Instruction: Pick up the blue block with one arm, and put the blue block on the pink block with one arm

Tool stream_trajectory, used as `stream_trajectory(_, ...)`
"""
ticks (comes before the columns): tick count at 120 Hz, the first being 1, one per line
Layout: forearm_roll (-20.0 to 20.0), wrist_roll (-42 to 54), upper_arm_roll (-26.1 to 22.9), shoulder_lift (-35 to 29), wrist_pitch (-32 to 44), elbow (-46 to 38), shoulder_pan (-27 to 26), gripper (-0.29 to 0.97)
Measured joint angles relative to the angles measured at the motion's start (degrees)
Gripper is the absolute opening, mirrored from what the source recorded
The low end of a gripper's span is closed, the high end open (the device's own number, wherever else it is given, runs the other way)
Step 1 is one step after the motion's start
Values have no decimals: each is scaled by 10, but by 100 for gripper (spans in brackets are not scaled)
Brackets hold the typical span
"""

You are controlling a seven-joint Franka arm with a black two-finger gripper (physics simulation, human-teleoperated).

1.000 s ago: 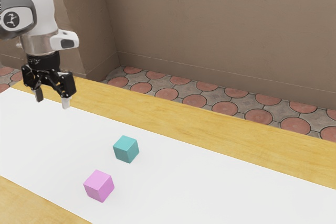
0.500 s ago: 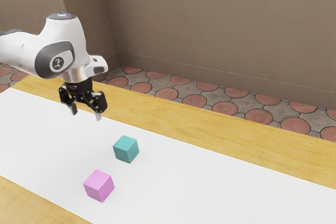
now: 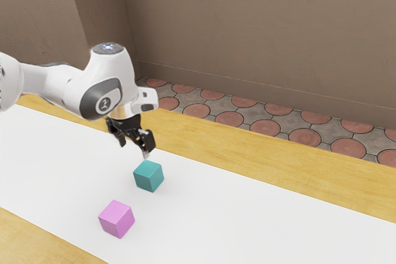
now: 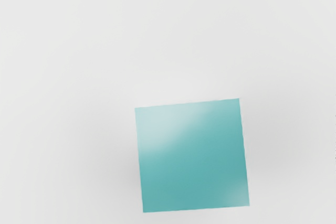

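The blue block (image 3: pixel 148 175), a teal-blue cube, rests on the white table top (image 3: pixel 260 221). In the wrist view the blue block (image 4: pixel 191 155) lies just under my hand, seen from above. The pink block (image 3: pixel 116 219) sits on the same surface, nearer the front edge and a little toward the exterior view's left of the blue one. My gripper (image 3: pixel 134 143) hangs open a short way above the blue block, slightly to its left and behind it, with nothing between its fingers.
A wooden strip (image 3: pixel 260 146) borders the white surface at the back, and another wooden band (image 3: pixel 31 242) lies at the front left corner. Beyond the table are a tiled floor (image 3: pixel 272 119) and brown walls.
My arm has swung from the far left of the exterior view toward the right and downward, bringing the open gripper close above the blue block. Neither block has moved.
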State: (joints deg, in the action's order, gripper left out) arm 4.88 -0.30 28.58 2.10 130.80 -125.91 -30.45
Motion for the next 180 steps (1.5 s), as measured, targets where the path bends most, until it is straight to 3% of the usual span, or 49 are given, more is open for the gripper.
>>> stream_trajectory(28,-6,28,-2,26,38,0,7,65)
stream_trajectory(60,-45,51,-3,65,71,-4,10,65)
stream_trajectory(77,-116,69,-3,66,85,-13,14,65)
stream_trajectory(91,-143,86,-3,71,91,-14,12,65)
stream_trajectory(180,-168,158,-23,128,118,-19,23,65)
